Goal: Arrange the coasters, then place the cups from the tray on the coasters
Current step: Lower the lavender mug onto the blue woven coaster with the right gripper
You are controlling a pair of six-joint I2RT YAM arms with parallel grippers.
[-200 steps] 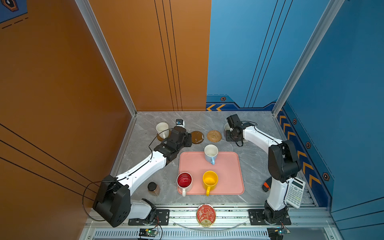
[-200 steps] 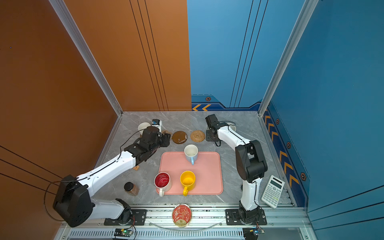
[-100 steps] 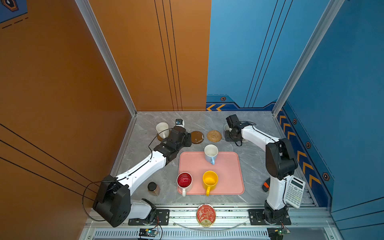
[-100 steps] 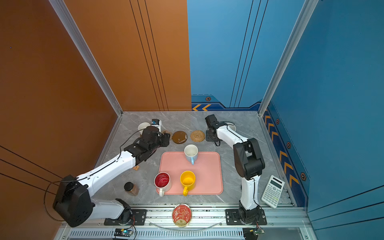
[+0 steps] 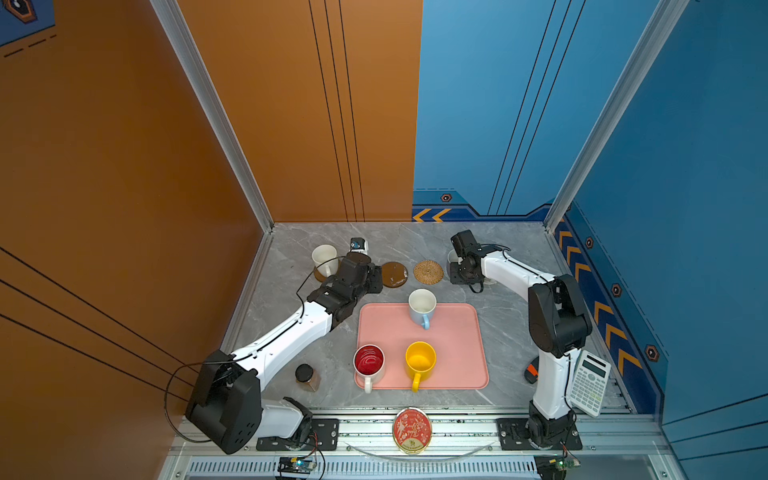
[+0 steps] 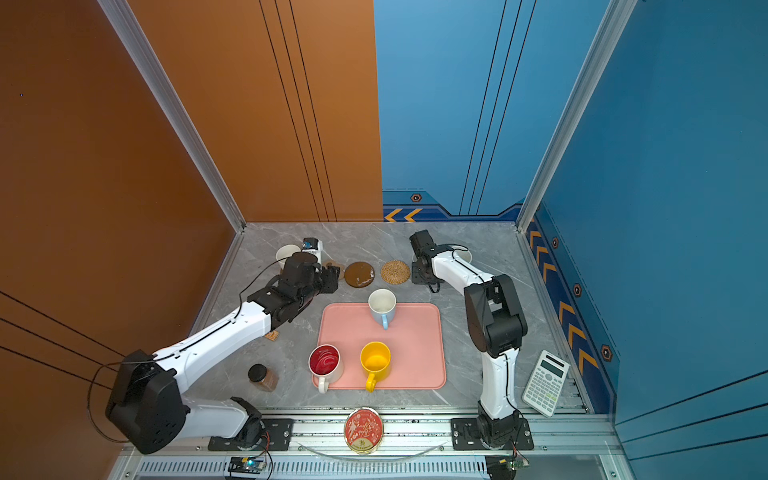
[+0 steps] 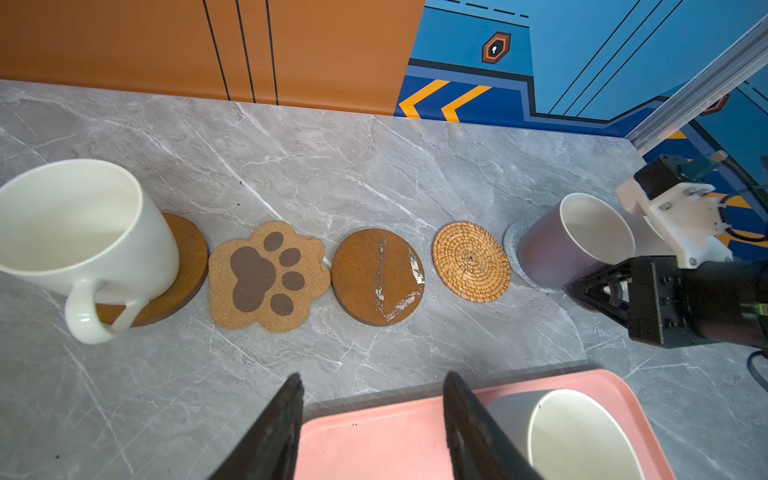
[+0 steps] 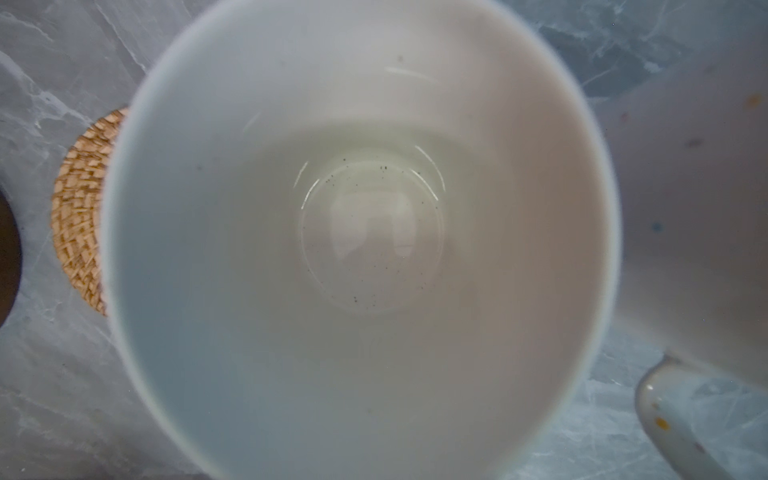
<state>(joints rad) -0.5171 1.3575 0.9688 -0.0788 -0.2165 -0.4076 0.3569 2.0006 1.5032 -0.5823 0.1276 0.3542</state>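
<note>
The coasters lie in a row along the back: a brown disc (image 7: 187,257) under the white cup (image 7: 75,232), the paw print (image 7: 266,276), a bare brown disc (image 7: 376,276) and the rattan round (image 7: 471,261). The lavender cup (image 7: 552,257) stands on the blue-grey round (image 7: 512,245). My right gripper (image 7: 582,286) is shut at the lavender cup's side, and the speckled cup (image 8: 698,187) is beside it. My left gripper (image 7: 374,376) hangs open and empty over the back edge of the pink tray (image 5: 457,353). The tray holds the light blue (image 5: 422,305), red-inside (image 5: 368,360) and yellow (image 5: 420,357) cups.
A dark-lidded jar (image 5: 306,376) stands left of the tray. A red-and-gold tin (image 5: 411,430) sits on the front rail. A calculator (image 5: 589,388) and a small orange-black object (image 5: 531,373) lie by the right arm's base. Walls close off the back and both sides.
The right arm has shifted slightly to the left at the lavender cup. The left arm has not moved.
</note>
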